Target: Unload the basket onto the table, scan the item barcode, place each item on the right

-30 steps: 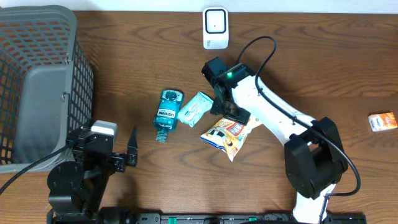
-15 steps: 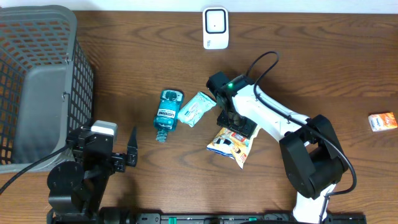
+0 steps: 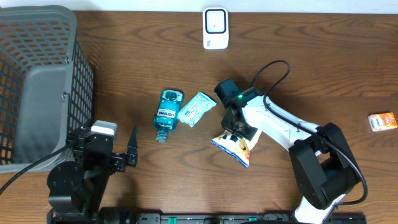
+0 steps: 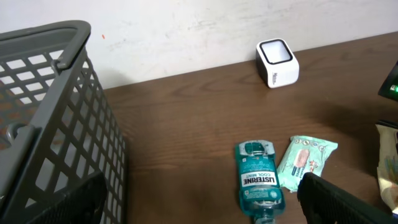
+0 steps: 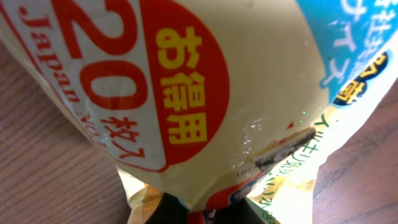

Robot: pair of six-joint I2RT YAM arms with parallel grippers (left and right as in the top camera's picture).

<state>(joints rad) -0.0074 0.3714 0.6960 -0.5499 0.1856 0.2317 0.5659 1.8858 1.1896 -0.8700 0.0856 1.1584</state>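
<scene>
A yellow snack bag (image 3: 235,148) with red print lies at the table's front centre, and my right gripper (image 3: 238,132) is shut on its upper edge. The bag (image 5: 205,93) fills the right wrist view, its edge pinched between the dark jaws of the right gripper (image 5: 208,214). At the far edge of the table stands the white barcode scanner (image 3: 215,27), also visible from the left wrist (image 4: 277,62). My left gripper (image 3: 127,149) rests at the front left, wide open and holding nothing (image 4: 199,208). No barcode shows on the bag.
A blue mouthwash bottle (image 3: 167,114) and a pale green wipes packet (image 3: 196,108) lie left of the bag. A grey mesh basket (image 3: 37,81) fills the far left. A small orange box (image 3: 382,121) sits at the right edge.
My right gripper moved toward the front right and closed on the snack bag's edge, dragging the bag slightly that way. The left arm stayed still.
</scene>
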